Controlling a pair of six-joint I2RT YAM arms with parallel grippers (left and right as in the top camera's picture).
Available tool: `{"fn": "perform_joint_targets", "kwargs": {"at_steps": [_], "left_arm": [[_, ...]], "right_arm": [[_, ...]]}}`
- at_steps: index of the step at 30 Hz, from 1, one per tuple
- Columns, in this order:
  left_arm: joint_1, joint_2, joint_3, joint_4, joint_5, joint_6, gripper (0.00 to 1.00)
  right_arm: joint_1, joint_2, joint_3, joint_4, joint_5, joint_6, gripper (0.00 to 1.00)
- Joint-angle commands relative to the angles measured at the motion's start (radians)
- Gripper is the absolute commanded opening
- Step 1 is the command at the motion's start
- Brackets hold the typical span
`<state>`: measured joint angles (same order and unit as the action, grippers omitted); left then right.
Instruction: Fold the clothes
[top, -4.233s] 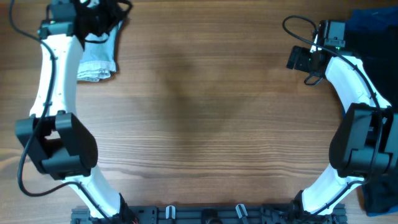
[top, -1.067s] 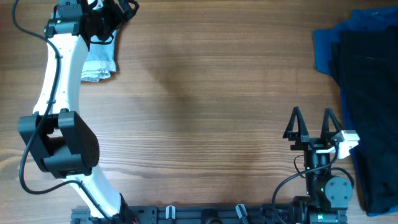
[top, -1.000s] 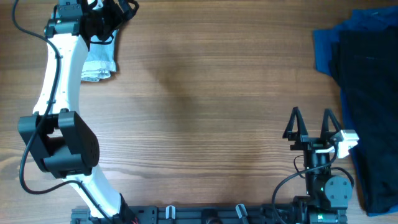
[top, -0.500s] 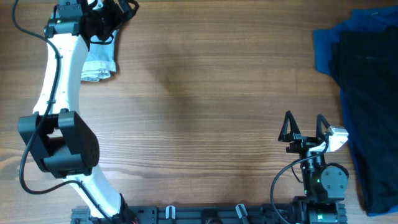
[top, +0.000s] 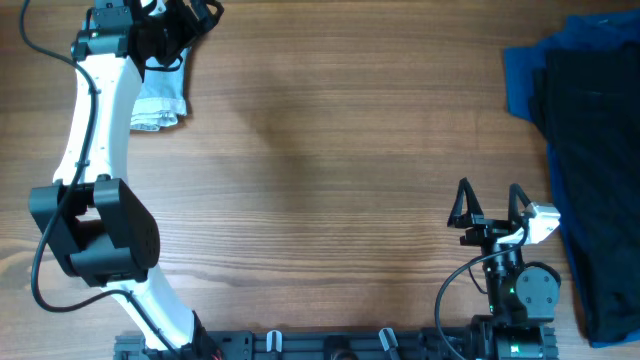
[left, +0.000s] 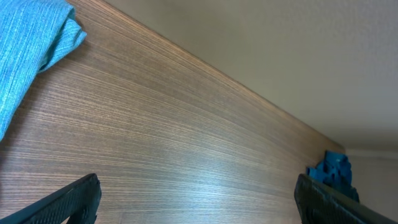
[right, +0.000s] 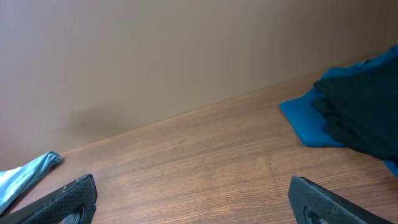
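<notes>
My left arm (top: 98, 110) is white with black joints. The shorts (top: 160, 100) are pale, faded blue, the table (top: 330, 170) warm brown with fine straight grain, one cloth (top: 520, 85) deep blue, the garment (top: 595, 150) black.

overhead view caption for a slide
Light blue denim shorts beside open left gripper; open right gripper apart from dark blue cloth.

Bright, even light, only soft shadows on the table (top: 330, 150) (wrist views a little dimmer).
</notes>
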<state>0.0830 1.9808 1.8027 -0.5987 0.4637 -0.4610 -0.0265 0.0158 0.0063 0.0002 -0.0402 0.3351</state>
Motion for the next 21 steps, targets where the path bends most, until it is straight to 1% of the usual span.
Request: {"fn": "perform_joint_targets", "kwargs": {"at_steps": [1,10,12,14,17,21], "left_arm": [[-0.002,0.010,-0.006,0.004,-0.005,0.009,1.00],[-0.003,0.010,-0.006,0.003,-0.005,0.009,1.00],[-0.011,-0.006,-0.006,-0.020,-0.006,0.009,1.00],[-0.018,-0.052,-0.006,-0.055,-0.006,0.009,1.00],[-0.045,-0.192,-0.006,-0.127,-0.006,0.009,1.00],[-0.099,-0.378,-0.006,-0.131,-0.006,0.009,1.00]], "right_arm": [[0.007,-0.002,-0.001,0.005,0.017,-0.018,1.00],[0.007,-0.002,-0.001,0.005,0.017,-0.018,1.00],[0.007,-0.002,-0.001,0.005,0.017,-0.018,1.00],[0.007,-0.002,-0.001,0.005,0.017,-0.018,1.00],[0.007,-0.002,-0.001,0.005,0.017,-0.018,1.00],[0.007,-0.002,-0.001,0.005,0.017,-0.018,1.00]]}}
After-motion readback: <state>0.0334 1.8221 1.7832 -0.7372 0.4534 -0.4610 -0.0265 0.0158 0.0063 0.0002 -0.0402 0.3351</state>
